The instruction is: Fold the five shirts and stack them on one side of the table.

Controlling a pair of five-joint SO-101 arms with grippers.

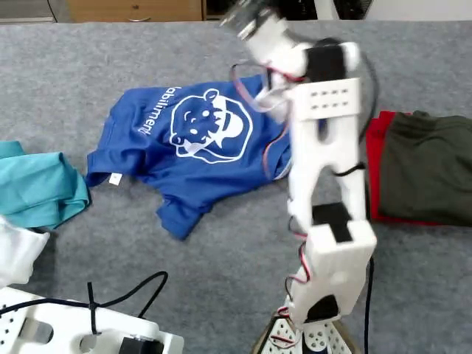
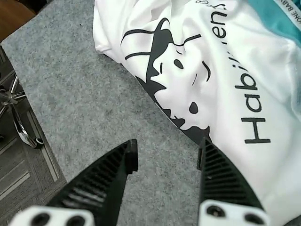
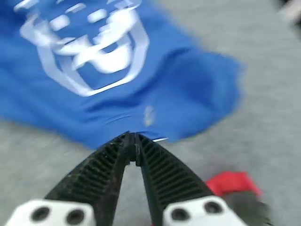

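A blue shirt point(image 1: 192, 147) with a white face print lies spread and rumpled in the middle of the grey table; it also spans the right wrist view point(image 3: 178, 94). My right gripper point(image 3: 135, 139) is shut with nothing between its fingers, held in the air over the shirt's edge, and appears blurred at the far side of the table point(image 1: 251, 22). A white shirt point(image 2: 216, 70) with a black print lies beside my left gripper point(image 2: 168, 150), which stands open over bare mat. At the left edge lie a teal shirt point(image 1: 33, 188) and the white shirt point(image 1: 15, 254).
A folded dark green shirt point(image 1: 431, 166) lies on a red one point(image 1: 377, 147) at the right side of the table. A black cable point(image 1: 125, 295) and a white arm base point(image 1: 74, 335) sit at the near left. A chair leg point(image 2: 14, 108) stands beyond the mat's edge.
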